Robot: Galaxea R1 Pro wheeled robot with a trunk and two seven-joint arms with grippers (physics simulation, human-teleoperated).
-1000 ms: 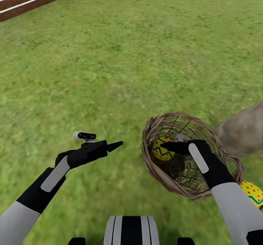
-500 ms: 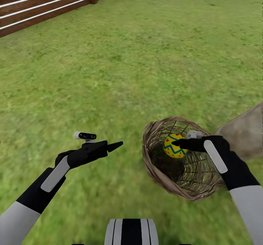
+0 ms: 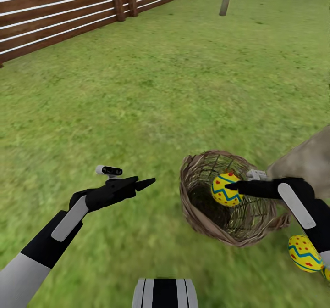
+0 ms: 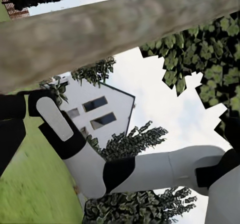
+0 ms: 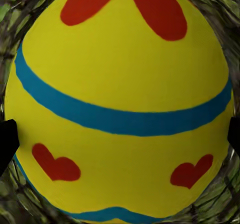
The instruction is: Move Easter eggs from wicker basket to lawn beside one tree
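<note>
From the head camera I look down on green lawn (image 3: 151, 92) with a brown slatted fence (image 3: 55, 19) running along the far left. My right gripper (image 3: 231, 187) reaches into the wicker basket (image 3: 197, 216), which stands upright on the grass with its mouth facing up, and its fingers are clamped on a yellow Easter egg (image 3: 224, 189) with blue zigzag bands, held at the basket's opening. In the right wrist view that egg (image 5: 120, 104) sits very close, showing a blue band, red hearts and red petals, with a dark fingertip at each side edge. A second painted egg (image 3: 303, 253) lies on the grass just beside the basket, near my right forearm. The pale mottled tree trunk (image 3: 307, 161) rises just behind the basket. My left gripper (image 3: 145, 183) hovers over bare grass, well apart from the basket, fingers spread open and holding nothing.
</note>
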